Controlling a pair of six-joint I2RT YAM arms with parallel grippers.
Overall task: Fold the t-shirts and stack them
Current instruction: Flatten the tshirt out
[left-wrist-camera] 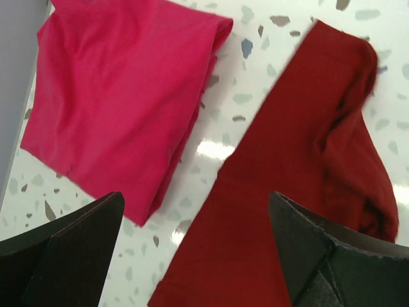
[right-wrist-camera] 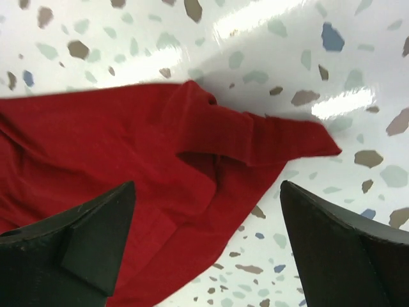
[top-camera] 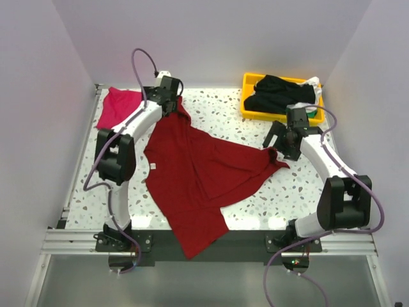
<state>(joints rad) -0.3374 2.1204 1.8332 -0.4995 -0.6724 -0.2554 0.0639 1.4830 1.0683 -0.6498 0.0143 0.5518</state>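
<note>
A dark red t-shirt (top-camera: 198, 176) lies spread and rumpled across the table, its lower end hanging over the front edge. A folded magenta-pink t-shirt (top-camera: 118, 105) lies at the back left. My left gripper (top-camera: 167, 96) is open above the dark red shirt's far sleeve (left-wrist-camera: 319, 160), with the pink shirt (left-wrist-camera: 121, 96) just to its left. My right gripper (top-camera: 281, 142) is open above the dark red shirt's right sleeve (right-wrist-camera: 255, 144), holding nothing. Black, white and green shirts (top-camera: 281, 94) sit heaped in the tray.
A yellow plastic tray (top-camera: 249, 110) stands at the back right corner. White walls close the table on the left, back and right. Speckled tabletop (top-camera: 223, 115) shows between the shirt and the tray.
</note>
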